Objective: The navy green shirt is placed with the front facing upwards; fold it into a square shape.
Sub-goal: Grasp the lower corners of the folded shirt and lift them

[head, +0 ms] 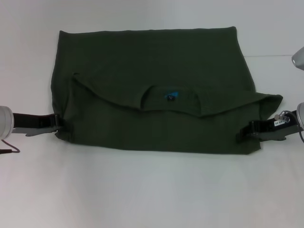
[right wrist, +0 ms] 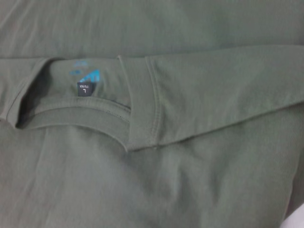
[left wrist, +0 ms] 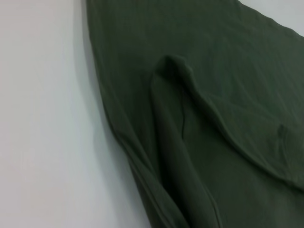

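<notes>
The left gripper (head: pixel 58 122) sits low at the shirt's left side edge, its dark fingers reaching the cloth close to the shirt's near corner. Whether those fingers pinch the fabric or merely touch it cannot be told from the head view, and the left wrist view shows no fingers at all, only cloth. The right gripper (head: pixel 246 131) lies at the shirt's opposite side edge, near its front corner, its black tips meeting the cloth; again it cannot be told whether they are closed on it.

Between the two grippers the navy green shirt (head: pixel 152 71) lies spread across the white table (head: pixel 152 190), folded once so that the collar end lies over the body, towards the robot. The folded layer's edge runs across the shirt's middle in a wavy line, and the round collar (head: pixel 171 96) opens at its centre, showing a small black tag (right wrist: pixel 84 88) and blue print (right wrist: pixel 90 76) inside. In the left wrist view a raised ridge of fabric (left wrist: pixel 175 142) stands up from the shirt near its edge. The shirt's far hem lies flat and straight beyond the collar.
</notes>
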Tool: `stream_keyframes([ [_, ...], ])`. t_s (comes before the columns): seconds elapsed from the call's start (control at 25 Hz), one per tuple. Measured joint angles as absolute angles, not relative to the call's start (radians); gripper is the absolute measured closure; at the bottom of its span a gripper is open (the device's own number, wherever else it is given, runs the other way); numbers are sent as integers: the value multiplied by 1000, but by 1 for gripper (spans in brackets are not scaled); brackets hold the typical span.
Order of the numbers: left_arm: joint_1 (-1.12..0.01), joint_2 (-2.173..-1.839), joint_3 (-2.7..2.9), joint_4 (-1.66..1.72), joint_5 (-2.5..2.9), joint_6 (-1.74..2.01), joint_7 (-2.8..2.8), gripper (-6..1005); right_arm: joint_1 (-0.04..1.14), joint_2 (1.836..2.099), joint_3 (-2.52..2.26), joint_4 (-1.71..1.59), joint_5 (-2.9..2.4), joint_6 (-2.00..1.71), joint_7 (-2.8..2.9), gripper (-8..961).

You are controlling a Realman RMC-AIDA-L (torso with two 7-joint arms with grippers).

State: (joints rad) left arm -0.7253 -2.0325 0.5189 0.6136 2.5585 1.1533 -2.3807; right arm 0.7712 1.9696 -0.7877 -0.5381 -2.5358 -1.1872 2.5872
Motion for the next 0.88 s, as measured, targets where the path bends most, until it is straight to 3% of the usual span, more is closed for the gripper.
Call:
stream_keyframes([
  [0.04, -724, -2032, 517, 614, 2559, 1160, -2378, 949, 771, 1968, -788, -542, -2536, -1191, 2586, 636],
  [0.32, -703, -2031, 515, 652, 2541, 1220, -2374, 950, 762, 1961, -788, -588, -2535, -1246, 2585, 800],
  [0.88, -606, -2010, 466, 788, 2539, 1684, -2389, 950, 756, 1930, -788, -636, -2557, -1592, 2524, 828],
])
